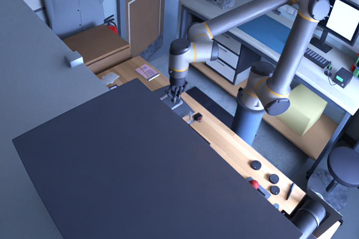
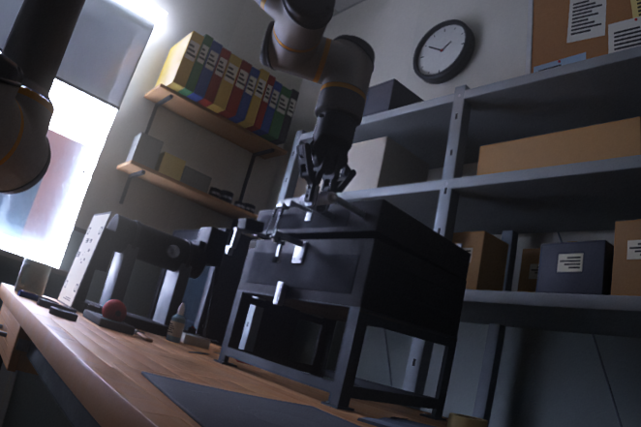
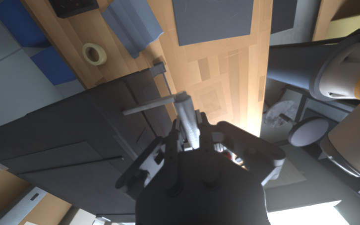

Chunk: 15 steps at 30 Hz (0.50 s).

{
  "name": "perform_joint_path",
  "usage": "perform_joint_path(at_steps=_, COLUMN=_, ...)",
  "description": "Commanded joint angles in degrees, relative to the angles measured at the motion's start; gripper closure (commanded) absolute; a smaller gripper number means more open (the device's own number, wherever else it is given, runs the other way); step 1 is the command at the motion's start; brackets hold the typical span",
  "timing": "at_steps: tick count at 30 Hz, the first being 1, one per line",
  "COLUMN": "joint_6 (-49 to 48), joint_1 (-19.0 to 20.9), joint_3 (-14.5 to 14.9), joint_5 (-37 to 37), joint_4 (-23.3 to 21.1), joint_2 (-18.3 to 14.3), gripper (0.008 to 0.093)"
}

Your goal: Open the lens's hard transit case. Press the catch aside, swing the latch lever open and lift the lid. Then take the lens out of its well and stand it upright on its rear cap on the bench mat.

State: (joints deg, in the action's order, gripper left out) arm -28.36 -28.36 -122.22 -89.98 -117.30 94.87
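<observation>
The grey cylindrical lid handle (image 3: 187, 120) sits at the front edge of the dark transit case (image 3: 72, 139), which stands on a raised frame (image 2: 331, 319) on the wooden bench. The handle is held in my gripper (image 3: 189, 131), which comes down on it from above and is closed around it. The case lid (image 2: 331, 216) looks slightly raised at the front. The latch lever (image 2: 282, 247) and metal catches hang on the case's front face. The lens is hidden inside the case.
A dark shelf top (image 1: 123, 157) blocks most of the side camera's sight of the bench. The grey bench mat (image 3: 212, 19) lies on the bench ahead of the case, with a tape roll (image 3: 94, 54) and a folded blue-grey cloth (image 3: 132, 25) beside it. Metal shelving (image 2: 517, 179) stands behind.
</observation>
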Motion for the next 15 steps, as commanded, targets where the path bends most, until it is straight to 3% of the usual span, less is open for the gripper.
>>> perform_joint_path(at_steps=1, joint_6=0.0, joint_1=0.0, joint_3=0.1, joint_5=0.0, joint_4=0.1, joint_2=0.1, gripper=0.0934)
perform_joint_path(at_steps=15, joint_6=0.0, joint_1=0.0, joint_3=1.0, joint_5=0.0, joint_4=1.6, joint_2=0.8, gripper=0.0934)
